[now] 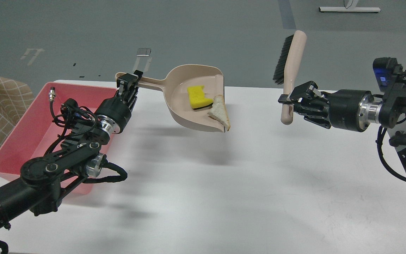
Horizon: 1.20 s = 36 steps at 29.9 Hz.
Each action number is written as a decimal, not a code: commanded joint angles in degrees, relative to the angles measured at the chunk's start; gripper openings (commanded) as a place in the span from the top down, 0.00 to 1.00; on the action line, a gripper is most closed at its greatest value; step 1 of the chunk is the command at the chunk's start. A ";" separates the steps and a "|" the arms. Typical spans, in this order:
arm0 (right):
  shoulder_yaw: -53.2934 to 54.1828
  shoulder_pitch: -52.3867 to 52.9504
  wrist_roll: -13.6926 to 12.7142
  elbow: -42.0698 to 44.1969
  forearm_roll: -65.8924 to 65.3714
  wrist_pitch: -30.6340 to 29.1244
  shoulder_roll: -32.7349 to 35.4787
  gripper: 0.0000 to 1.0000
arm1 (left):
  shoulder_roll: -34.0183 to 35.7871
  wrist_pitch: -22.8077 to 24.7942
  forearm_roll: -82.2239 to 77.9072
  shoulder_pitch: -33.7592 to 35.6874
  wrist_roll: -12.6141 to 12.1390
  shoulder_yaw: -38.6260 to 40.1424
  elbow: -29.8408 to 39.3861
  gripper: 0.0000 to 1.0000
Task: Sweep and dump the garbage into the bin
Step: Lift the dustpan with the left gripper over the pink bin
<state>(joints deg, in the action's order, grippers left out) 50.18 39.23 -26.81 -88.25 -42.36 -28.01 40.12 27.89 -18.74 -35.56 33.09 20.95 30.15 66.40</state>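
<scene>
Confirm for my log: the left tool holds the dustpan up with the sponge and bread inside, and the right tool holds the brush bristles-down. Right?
Not quite. The head view shows the brush with bristles up, in the right tool. The rest holds: the left tool lifts the dustpan, sponge and bread inside.

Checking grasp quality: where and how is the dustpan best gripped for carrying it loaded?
By its long thin handle end, as the left pincer does, coming from the left, away from the scoop. The dustpan opens rightward, with sponge and bread near its lip.
</scene>
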 commanded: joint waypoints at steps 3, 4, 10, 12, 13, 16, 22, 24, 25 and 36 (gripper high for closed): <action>0.01 -1.70 0.09 0.71 -0.01 0.01 0.84 1.00 | 1.29 1.43 2.07 1.27 -0.03 1.48 0.04 1.00; 0.01 -2.14 0.09 0.88 -0.01 0.01 0.84 1.00 | 1.55 1.52 2.51 1.45 0.06 1.75 0.04 1.00; 0.62 -3.81 0.17 1.15 -0.01 0.01 0.84 1.00 | 3.48 1.60 2.60 1.54 0.06 2.63 0.13 1.00; 0.62 -3.99 0.17 1.41 -0.01 0.01 0.75 1.00 | 4.10 1.78 2.60 1.54 0.15 2.72 0.22 1.00; 0.54 -4.08 0.17 1.50 -0.01 0.01 0.75 1.00 | 4.45 2.04 2.60 1.54 0.15 2.63 0.48 1.00; 0.54 -4.78 0.17 1.59 -0.01 0.01 0.66 1.00 | 7.43 4.41 3.47 1.54 0.15 2.72 1.80 1.00; 0.54 -4.78 0.17 1.59 -0.01 0.01 0.31 1.00 | 13.94 6.61 5.50 1.28 0.15 2.80 6.19 1.00; 0.54 -4.87 0.09 1.59 -0.10 0.01 0.22 1.00 | 17.01 7.14 6.46 1.01 0.15 2.80 7.59 1.00; 0.54 -4.87 0.09 1.59 -0.10 0.01 0.22 1.00 | 17.02 7.14 6.47 1.01 0.15 2.80 7.60 1.00; 0.62 -5.75 0.09 1.76 -0.10 0.01 0.22 1.00 | 29.93 11.44 10.77 0.05 1.28 3.24 13.05 1.00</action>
<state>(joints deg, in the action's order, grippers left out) 50.73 33.91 -26.72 -86.54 -42.45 -28.00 40.34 54.60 -9.14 -24.93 33.65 21.33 33.45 79.03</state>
